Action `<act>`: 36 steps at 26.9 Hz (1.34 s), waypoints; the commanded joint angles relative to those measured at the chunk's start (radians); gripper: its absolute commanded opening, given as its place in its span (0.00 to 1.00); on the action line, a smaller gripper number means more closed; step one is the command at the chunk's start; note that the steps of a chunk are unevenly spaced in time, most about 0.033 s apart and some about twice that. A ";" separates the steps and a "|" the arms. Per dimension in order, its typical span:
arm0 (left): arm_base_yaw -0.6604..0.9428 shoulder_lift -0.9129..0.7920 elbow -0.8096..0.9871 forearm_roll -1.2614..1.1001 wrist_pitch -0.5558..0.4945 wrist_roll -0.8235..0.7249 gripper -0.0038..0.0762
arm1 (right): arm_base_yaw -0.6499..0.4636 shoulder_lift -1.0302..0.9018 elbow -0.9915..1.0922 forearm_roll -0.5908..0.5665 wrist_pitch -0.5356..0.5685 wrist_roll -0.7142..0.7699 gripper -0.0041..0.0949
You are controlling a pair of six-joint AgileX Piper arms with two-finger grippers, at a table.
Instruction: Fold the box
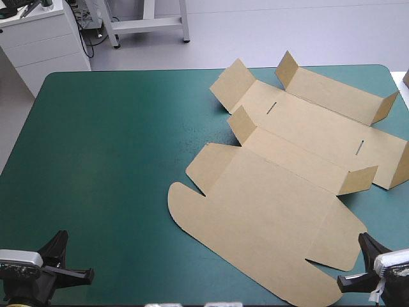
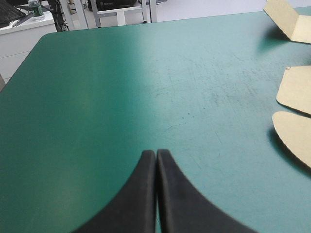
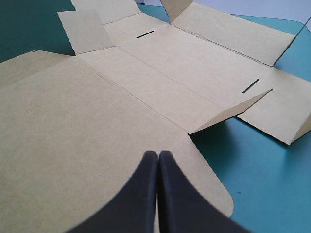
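Brown board, 1 sheet: your box (image 1: 281, 192) lies unfolded on the right half of the teal-green cover (image 1: 108, 160), reaching from near the far edge almost to the near edge. You have 2 slots (image 1: 271, 107) cut in its far panels and 6 side flaps (image 1: 358, 180), 2 to a panel, tilted up more or less. The big near panel (image 1: 268, 211) with its rounded corners lies flat. Your 2 grippers sit at the near edge. The left gripper (image 2: 156, 153) has its black fingers (image 2: 141, 194) pressed together with nothing between them, over bare cover, well apart from the box. The right gripper (image 3: 158, 154) is likewise pressed together and empty, its tips above the box's near right rounded corner; they do not touch it.
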 commanded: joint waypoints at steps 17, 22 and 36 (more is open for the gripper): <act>-0.007 -0.015 -0.022 -0.013 -0.069 0.000 0.01 | -0.002 0.013 -0.029 -0.009 -0.076 0.008 0.02; -0.007 -0.015 -0.022 -0.013 -0.069 0.000 0.01 | -0.002 0.013 -0.029 -0.009 -0.076 0.008 0.02; -0.007 -0.015 -0.022 -0.013 -0.069 0.000 0.01 | -0.002 0.013 -0.029 -0.009 -0.076 0.008 0.56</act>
